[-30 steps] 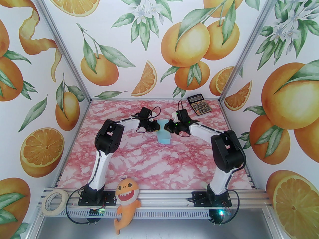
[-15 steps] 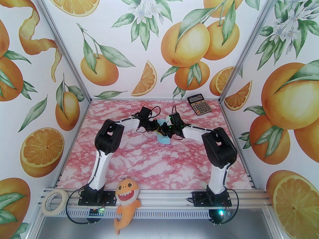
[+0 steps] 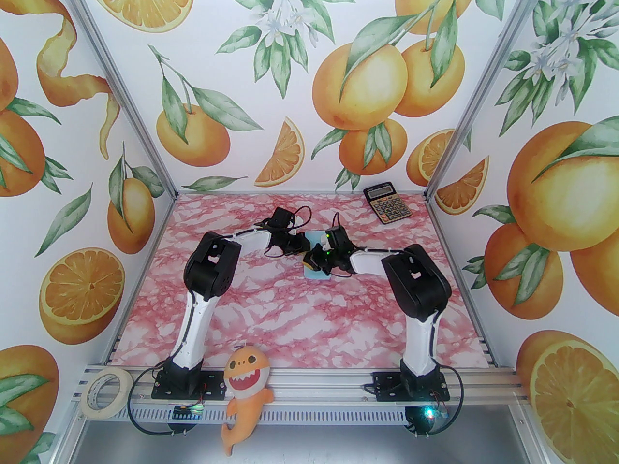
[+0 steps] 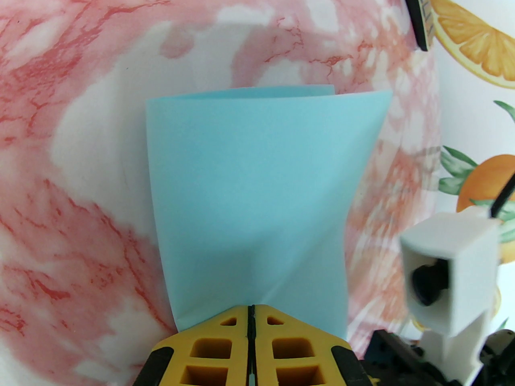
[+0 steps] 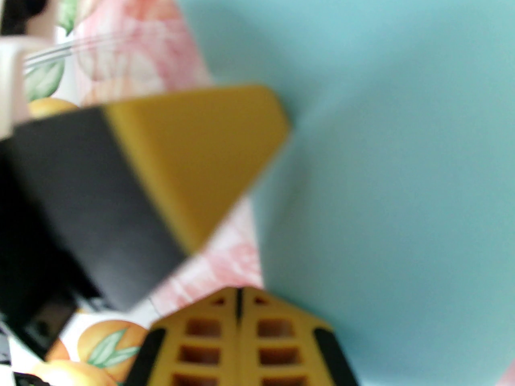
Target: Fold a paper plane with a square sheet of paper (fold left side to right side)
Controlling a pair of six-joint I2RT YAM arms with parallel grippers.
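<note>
The left hand (image 4: 250, 308), closed, presses its tips on the near edge of the loosely doubled blue paper (image 4: 249, 183) lying ahead of it on the counter (image 4: 80, 135). The right hand (image 5: 239, 294), closed and empty, hovers just beside the paper. The likely next move is flattening the soft fold into a crease.

Your table (image 3: 290, 317) has a pink marble-patterned top. Just beyond its middle you see the square sheet of paper (image 4: 249, 183), pale blue, doubled over, its upper layer bowed. The black-and-gold calculator (image 3: 388, 204) lies flat near the far right corner, well apart.
</note>
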